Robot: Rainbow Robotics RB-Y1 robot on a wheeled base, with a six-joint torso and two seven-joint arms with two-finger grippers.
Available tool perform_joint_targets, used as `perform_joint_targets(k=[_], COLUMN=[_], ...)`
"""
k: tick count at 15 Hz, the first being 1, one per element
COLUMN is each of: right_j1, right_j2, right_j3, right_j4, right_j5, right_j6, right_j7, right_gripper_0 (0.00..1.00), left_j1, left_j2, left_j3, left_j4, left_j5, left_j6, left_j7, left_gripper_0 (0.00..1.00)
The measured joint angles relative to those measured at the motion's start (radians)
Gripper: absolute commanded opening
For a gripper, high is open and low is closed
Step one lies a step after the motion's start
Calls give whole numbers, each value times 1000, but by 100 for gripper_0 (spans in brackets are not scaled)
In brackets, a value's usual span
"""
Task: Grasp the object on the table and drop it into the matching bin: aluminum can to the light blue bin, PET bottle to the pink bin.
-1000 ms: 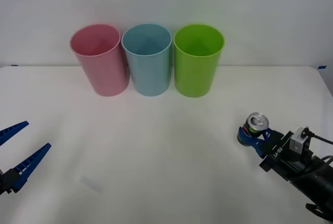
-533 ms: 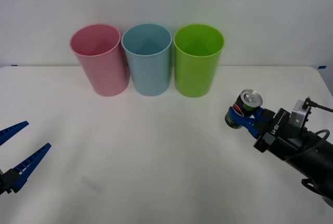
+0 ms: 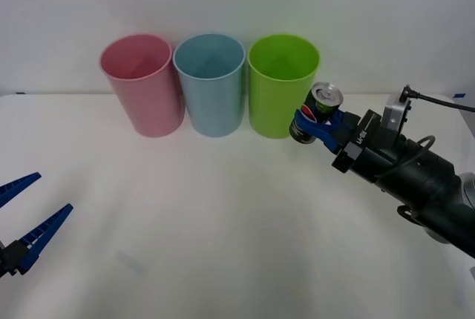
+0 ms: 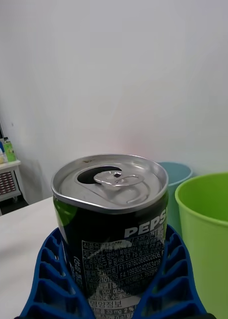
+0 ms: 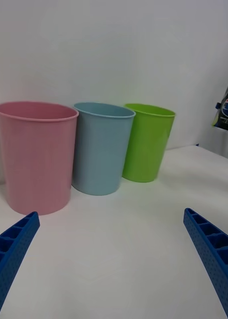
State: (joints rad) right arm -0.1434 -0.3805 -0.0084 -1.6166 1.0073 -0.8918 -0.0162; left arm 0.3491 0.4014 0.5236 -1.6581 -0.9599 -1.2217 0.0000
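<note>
Now the can (image 3: pixel 318 113) sits clamped in the right claw (image 3: pixel 315 122) — lifted.

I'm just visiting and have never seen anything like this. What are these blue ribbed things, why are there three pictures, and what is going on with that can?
It is a two-armed robot sorting rubbish. The blue ribbed parts are its fingers, two on each arm.

The wide picture comes from a camera above the arms, looking down at the white table. The two upright pictures come from cameras on the wrists, so each shows that arm's own fingers at the bottom.

At the far side of the table stand three bins in a row: the pink bin, the light blue bin and a lime green bin.

The right gripper is shut on the aluminum can, a dark one with an opened silver top, held off the table beside the green bin. The left gripper waits open, low on the robot's left.

The can belongs in the light blue bin.
</note>
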Motion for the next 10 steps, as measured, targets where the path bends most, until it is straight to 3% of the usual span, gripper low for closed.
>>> perform_joint_targets(k=[5, 10], right_j1=[-133, -335], right_j2=[0, 29], right_j3=[106, 193], right_j4=[7, 168], right_j5=[27, 35], right_j6=[175, 271], right_j7=[-39, -50], right_gripper_0=[0, 0], left_j1=[0, 0], left_j2=[0, 0], left_j3=[0, 0], left_j4=[0, 0], left_j5=[0, 0], left_j6=[0, 0], left_j7=[0, 0], left_gripper_0=[100, 100])
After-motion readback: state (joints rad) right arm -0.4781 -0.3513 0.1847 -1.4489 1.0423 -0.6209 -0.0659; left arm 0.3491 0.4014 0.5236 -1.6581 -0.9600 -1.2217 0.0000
